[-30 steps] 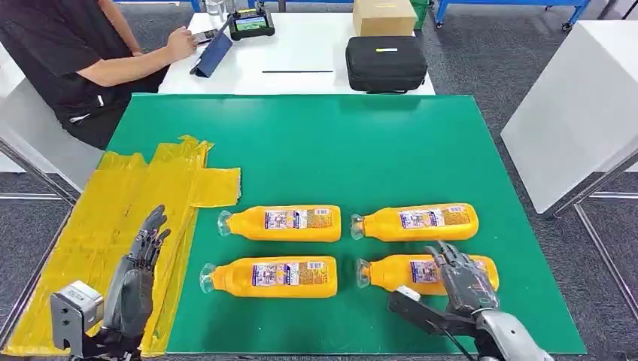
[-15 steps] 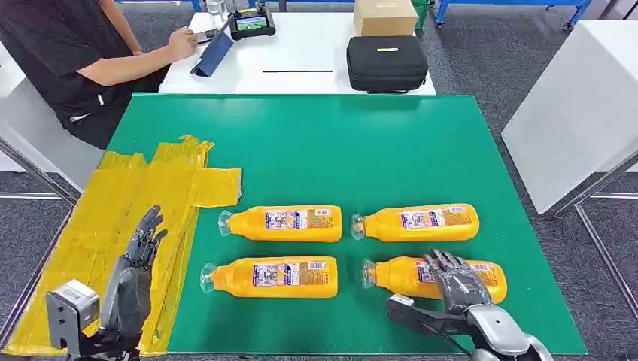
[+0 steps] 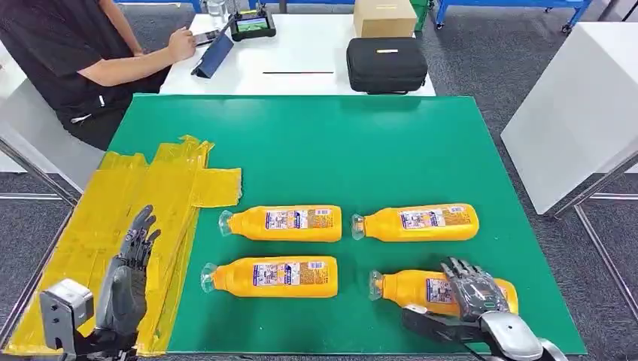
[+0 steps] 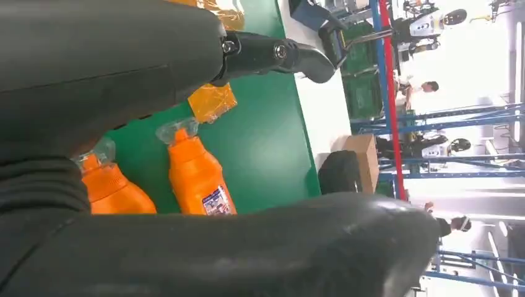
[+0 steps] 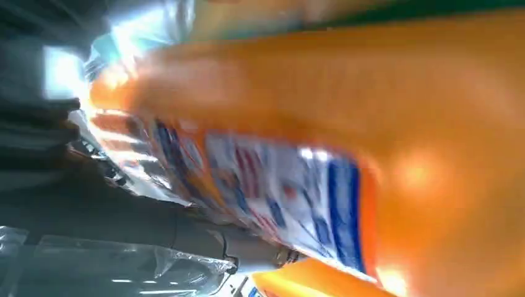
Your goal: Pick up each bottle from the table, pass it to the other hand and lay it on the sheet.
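Four orange plastic bottles lie on their sides in a two-by-two block on the green surface (image 3: pixel 361 150), clear caps toward the sheet, printed labels up. Right robot hand (image 3: pixel 474 289) is open against the near-right bottle (image 3: pixel 410 288) by the surface's near edge, fingers over the label; that bottle sits skewed against the other three. Left robot hand (image 3: pixel 128 278) is empty, fingers straight and apart, over the crinkled yellow sheet (image 3: pixel 128 203) at the left edge. Near-left bottle (image 3: pixel 271 276) untouched.
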Robot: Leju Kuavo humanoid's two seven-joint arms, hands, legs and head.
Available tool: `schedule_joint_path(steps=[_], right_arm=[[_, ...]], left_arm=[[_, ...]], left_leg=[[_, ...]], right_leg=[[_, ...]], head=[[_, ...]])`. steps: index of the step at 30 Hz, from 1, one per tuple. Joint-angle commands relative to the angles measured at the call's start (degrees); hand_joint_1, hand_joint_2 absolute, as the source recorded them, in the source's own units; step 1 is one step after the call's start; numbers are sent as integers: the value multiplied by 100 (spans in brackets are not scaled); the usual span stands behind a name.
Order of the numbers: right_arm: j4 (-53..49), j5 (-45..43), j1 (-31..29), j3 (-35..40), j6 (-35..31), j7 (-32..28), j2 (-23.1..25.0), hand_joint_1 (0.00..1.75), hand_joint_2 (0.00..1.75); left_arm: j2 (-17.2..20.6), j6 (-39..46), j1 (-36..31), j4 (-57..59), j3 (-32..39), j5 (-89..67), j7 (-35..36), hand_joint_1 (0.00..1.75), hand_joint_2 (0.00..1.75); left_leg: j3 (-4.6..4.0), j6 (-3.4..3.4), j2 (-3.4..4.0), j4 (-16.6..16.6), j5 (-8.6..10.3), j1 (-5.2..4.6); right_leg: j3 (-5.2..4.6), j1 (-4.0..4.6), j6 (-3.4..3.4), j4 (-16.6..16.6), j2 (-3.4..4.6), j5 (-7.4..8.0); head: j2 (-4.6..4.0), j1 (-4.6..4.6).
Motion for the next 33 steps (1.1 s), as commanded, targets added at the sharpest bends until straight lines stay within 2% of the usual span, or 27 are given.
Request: schedule_joint_path(steps=[1, 6, 7, 12, 13, 14, 15, 20, 27, 29, 32, 33], right_arm=[[52, 71, 377, -154, 168, 154, -5, 0, 175], [-19, 75, 463, -242, 228, 183, 46, 0, 175], [-37, 81, 484, -258, 260, 202, 56, 0, 175], [-125, 91, 691, -375, 620, 356, 171, 0, 175], [-120, 91, 698, -378, 628, 355, 180, 122, 175], [-98, 91, 701, -385, 641, 355, 193, 169, 175], [-44, 93, 700, -403, 678, 378, 222, 175, 175], [-158, 118, 904, -600, 1006, 448, 311, 175, 175], [-248, 112, 965, -642, 1085, 477, 372, 175, 175], [-273, 124, 946, -799, 1048, 488, 590, 175, 175], [-355, -489, 932, -1209, 822, 98, 1026, 175, 175], [-519, -1260, 940, -1485, 655, -226, 1287, 175, 175]], left_arm=[[19, 18, 22, 122, 129, -16, 51, 0, 0], [-5, 14, 34, 104, 148, -32, 72, 0, 0], [-14, 4, 32, 102, 152, -45, 84, 0, 0], [-119, -98, -90, 171, 204, -113, 165, 0, 0], [-124, -105, -106, 177, 203, -119, 169, 0, 0], [-136, -111, -118, 182, 207, -124, 174, 0, 0], [-145, -128, -133, 181, 205, -135, 186, 0, 0], [-257, -288, -232, 224, 286, -223, 262, 0, 0], [-274, -312, -255, 245, 311, -236, 267, 0, 0], [-307, -329, -238, 220, 357, -264, 266, 0, 0], [-350, -368, -181, 154, 424, -285, 285, 0, 0], [-389, -348, -134, 101, 484, -259, 309, 0, 0]], left_leg=[[16, -17, -9, -6, -4, 5], [20, -13, -9, -5, -2, 1], [37, -30, -12, -8, -11, 8], [21, -9, -16, -5, -3, 2], [28, -15, -18, -6, -5, 4], [36, -23, -22, -9, -7, 7], [23, -9, -11, -6, -4, 3], [32, -21, -22, -9, -5, 6], [49, -10, -17, -9, -7, 2], [48, -13, -19, -8, -7, 4], [49, -13, -12, -9, -8, 6], [47, -8, -10, -9, -7, 3]], right_leg=[[21, 5, 1, -9, -17, -6], [19, 3, 0, -7, -16, -5], [39, 9, 1, -13, -27, -14], [19, 5, 1, -8, -23, -6], [29, 7, 1, -11, -28, -9], [38, 9, 2, -16, -36, -12], [24, 6, 1, -11, -19, -4], [42, 9, 3, -16, -37, -9], [53, 6, 7, -15, -27, -12], [54, 7, 7, -15, -30, -12], [54, 9, 6, -17, -24, -11], [51, 6, 6, -15, -20, -10]], head=[[0, 0], [0, 0], [0, 0], [0, 0], [0, -2], [0, 0], [0, 0], [0, -2], [0, 0], [0, 0], [0, 0], [0, 0]])
